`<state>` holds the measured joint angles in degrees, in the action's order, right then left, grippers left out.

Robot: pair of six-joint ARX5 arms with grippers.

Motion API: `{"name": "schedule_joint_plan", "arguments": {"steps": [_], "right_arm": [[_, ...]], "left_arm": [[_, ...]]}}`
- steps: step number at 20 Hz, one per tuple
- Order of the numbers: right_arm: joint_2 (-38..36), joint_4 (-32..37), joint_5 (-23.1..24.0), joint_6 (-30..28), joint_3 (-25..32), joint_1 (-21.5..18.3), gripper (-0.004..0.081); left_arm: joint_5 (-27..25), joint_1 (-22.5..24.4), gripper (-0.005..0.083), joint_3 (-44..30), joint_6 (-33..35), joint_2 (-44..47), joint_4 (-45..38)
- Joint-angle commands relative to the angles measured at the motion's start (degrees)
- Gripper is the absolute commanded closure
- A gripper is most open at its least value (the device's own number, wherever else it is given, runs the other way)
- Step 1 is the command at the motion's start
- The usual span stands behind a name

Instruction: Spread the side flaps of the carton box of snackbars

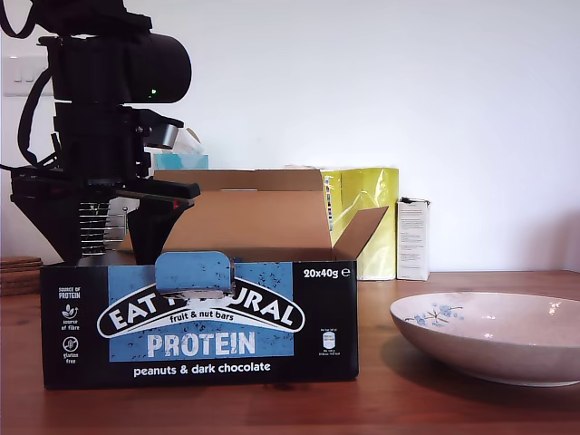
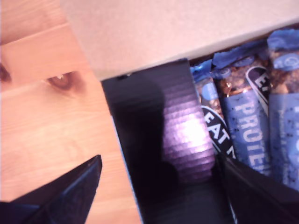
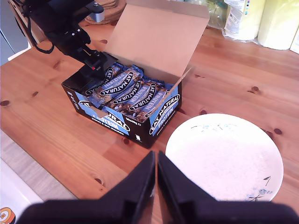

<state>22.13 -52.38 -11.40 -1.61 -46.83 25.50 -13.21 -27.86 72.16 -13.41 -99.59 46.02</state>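
The carton box of snackbars [image 1: 199, 322] stands on the wooden table with its wide brown lid [image 1: 249, 213] raised at the back. One brown side flap [image 1: 362, 231] angles outward at the exterior view's right end; it also shows as the side flap [image 3: 181, 83]. At the other end my first gripper [image 1: 149, 227] hangs open over the box. Its fingers [image 2: 70, 196] straddle a black glossy panel [image 2: 163, 140] beside the blue bars [image 2: 252, 126]. The second side flap's brown face is hidden. My second gripper [image 3: 155, 172] is shut, empty, high above the table near the box [image 3: 126, 102].
A white patterned bowl [image 1: 494, 335] sits at the exterior view's right of the box, also seen as the bowl [image 3: 224, 156]. A shiny yellow bag [image 1: 362, 217] and a slim white carton [image 1: 413, 238] stand at the back by the wall. Round wooden mats [image 1: 18, 272] lie at the exterior view's left edge.
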Motion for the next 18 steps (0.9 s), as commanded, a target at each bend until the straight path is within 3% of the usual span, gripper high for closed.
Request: {"name": "schedule_joint_plan", "arguments": {"steps": [1,18], "right_arm": [[0.2,0.2,-0.1,-0.4,-0.9,0.0,0.0783],[0.2,-1.9,-0.1,-1.5,-0.9,0.0,0.0783]], "left_arm": [[-0.8,0.0,0.0049,-0.4,1.1,-0.8,0.8],[-4.5,-0.8,0.0049,3.6,2.1,4.5,6.5]]}}
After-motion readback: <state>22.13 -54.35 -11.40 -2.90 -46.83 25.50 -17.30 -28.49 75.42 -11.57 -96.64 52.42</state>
